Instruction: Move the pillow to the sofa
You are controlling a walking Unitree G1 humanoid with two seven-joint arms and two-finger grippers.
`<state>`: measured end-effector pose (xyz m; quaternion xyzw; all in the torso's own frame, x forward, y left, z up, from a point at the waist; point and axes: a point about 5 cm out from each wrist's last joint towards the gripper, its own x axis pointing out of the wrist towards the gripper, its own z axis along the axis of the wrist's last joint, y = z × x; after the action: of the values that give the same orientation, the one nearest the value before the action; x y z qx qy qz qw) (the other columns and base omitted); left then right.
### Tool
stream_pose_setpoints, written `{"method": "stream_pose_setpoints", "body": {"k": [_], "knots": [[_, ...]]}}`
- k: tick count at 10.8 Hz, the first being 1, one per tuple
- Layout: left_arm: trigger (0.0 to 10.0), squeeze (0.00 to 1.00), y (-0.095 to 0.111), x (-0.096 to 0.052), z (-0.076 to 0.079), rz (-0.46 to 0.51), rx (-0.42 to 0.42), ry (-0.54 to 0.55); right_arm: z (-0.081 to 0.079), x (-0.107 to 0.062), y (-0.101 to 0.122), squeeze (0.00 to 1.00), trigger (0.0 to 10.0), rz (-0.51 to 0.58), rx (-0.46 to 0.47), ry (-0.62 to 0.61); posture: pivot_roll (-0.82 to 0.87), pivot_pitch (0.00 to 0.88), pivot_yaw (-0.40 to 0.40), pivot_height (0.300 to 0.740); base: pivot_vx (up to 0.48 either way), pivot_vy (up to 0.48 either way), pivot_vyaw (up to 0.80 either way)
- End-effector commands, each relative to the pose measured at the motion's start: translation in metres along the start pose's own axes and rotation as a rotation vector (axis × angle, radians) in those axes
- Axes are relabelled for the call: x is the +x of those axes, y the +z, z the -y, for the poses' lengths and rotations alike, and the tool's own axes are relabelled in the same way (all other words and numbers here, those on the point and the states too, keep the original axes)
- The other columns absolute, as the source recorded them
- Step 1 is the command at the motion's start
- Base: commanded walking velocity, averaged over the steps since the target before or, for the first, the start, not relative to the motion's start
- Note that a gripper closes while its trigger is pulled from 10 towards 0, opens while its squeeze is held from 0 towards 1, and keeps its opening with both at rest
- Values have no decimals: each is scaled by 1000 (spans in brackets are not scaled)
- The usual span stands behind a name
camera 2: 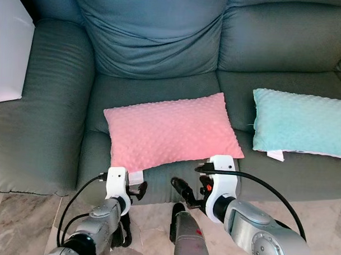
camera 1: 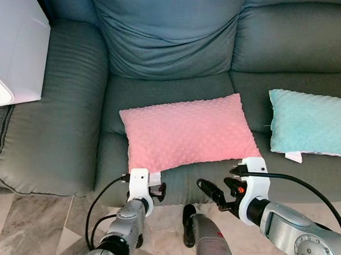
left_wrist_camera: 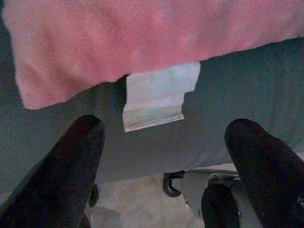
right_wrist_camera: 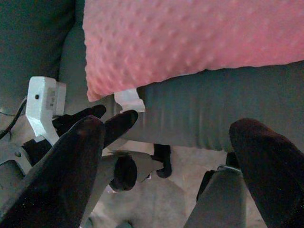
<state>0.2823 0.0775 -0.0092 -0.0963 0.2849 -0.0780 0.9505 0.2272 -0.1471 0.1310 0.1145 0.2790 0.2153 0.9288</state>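
The pink dotted pillow (camera 1: 190,131) lies flat on the grey-green sofa (camera 1: 64,129), on the left seat, with its front edge at the seat's front lip. A white label (left_wrist_camera: 159,97) hangs from that edge. My left gripper (camera 1: 157,193) is just below the pillow's front left corner, in front of the seat. It is open and holds nothing. My right gripper (camera 1: 221,191) hovers under the front right corner, also open and free of the pillow. Both wrist views look down at the pillow's front edge between spread fingers (left_wrist_camera: 76,156) (right_wrist_camera: 71,161).
A teal dotted pillow (camera 1: 311,121) lies on the right seat. A loose blue-grey back cushion (camera 1: 162,32) leans behind the pink pillow. A white box-like object (camera 1: 16,49) rests on the left armrest. Marble floor tiles (camera 1: 38,223) run in front of the sofa.
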Motion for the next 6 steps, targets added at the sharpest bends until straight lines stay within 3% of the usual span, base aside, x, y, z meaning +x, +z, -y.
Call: {"method": "stream_pose_setpoints", "body": {"k": [1,3,5,6], "knots": [[10000,0,-21,-5,-3,-62,-60,25,-1,-4,-2,0,10000,-8,0,-9,-354,411,-32,740,0,0,0],[10000,0,-16,-3,-6,-25,-125,62,0,-3,2,0,10000,13,-14,-13,-361,414,-35,740,0,0,0],[10000,0,-4,-1,-17,14,-126,156,-1,-4,6,0,10000,34,-28,-16,-373,416,-41,740,0,0,0],[10000,0,6,0,-30,32,-145,233,0,-4,8,0,10000,46,-37,-20,-376,418,-44,740,0,0,0]]}}
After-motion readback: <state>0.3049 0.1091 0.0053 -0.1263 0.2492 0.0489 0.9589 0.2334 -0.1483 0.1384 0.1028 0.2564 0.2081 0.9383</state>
